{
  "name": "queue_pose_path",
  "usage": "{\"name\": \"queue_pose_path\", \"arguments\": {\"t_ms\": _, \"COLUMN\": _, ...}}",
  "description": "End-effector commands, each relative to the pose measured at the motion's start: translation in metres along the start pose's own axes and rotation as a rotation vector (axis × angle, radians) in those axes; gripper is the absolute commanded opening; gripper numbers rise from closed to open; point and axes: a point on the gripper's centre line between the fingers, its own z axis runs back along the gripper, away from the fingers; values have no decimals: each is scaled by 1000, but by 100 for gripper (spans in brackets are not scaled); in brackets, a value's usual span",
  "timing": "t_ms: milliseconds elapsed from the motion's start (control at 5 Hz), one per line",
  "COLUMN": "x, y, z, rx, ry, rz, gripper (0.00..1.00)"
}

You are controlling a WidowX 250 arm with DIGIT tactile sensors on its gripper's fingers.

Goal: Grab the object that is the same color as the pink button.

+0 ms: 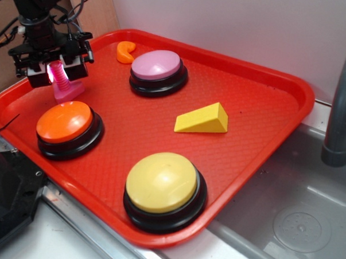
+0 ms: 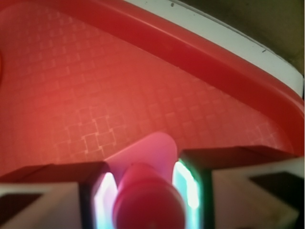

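The small hot-pink bolt (image 1: pixel 64 86) is at the tray's far left, its ridged shaft between my fingers and its flat base sticking out below, just over the tray floor. My gripper (image 1: pixel 56 74) is shut on the shaft. In the wrist view the bolt (image 2: pixel 148 191) fills the gap between the two glowing pads of my gripper (image 2: pixel 147 198), with its pale base showing ahead of them. The pink button (image 1: pixel 157 67), with a pale pink-lilac top and a black base, stands at the back middle, well to the right of my gripper.
The red tray (image 1: pixel 265 110) also holds an orange-topped button (image 1: pixel 66 125) just in front of my gripper, a yellow-topped button (image 1: pixel 162 185) at the front, a yellow wedge (image 1: pixel 203 119) and an orange curved piece (image 1: pixel 126 52). A grey faucet (image 1: pixel 341 102) and a sink are at the right.
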Motion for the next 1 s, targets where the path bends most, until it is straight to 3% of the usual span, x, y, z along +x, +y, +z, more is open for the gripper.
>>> {"name": "queue_pose_path", "arguments": {"t_ms": 0, "x": -10, "y": -41, "z": 85, "rx": -149, "ry": 154, "rz": -405, "gripper": 0}}
{"name": "queue_pose_path", "arguments": {"t_ms": 200, "x": -31, "y": -64, "z": 121, "rx": -218, "ry": 139, "rz": -484, "gripper": 0}}
{"name": "queue_pose_path", "arguments": {"t_ms": 400, "x": -47, "y": -84, "z": 152, "rx": -297, "ry": 170, "rz": -563, "gripper": 0}}
{"name": "queue_pose_path", "arguments": {"t_ms": 600, "x": -69, "y": -98, "z": 168, "rx": -305, "ry": 108, "rz": -636, "gripper": 0}}
{"name": "queue_pose_path", "arguments": {"t_ms": 800, "x": -65, "y": -100, "z": 160, "rx": -307, "ry": 115, "rz": -627, "gripper": 0}}
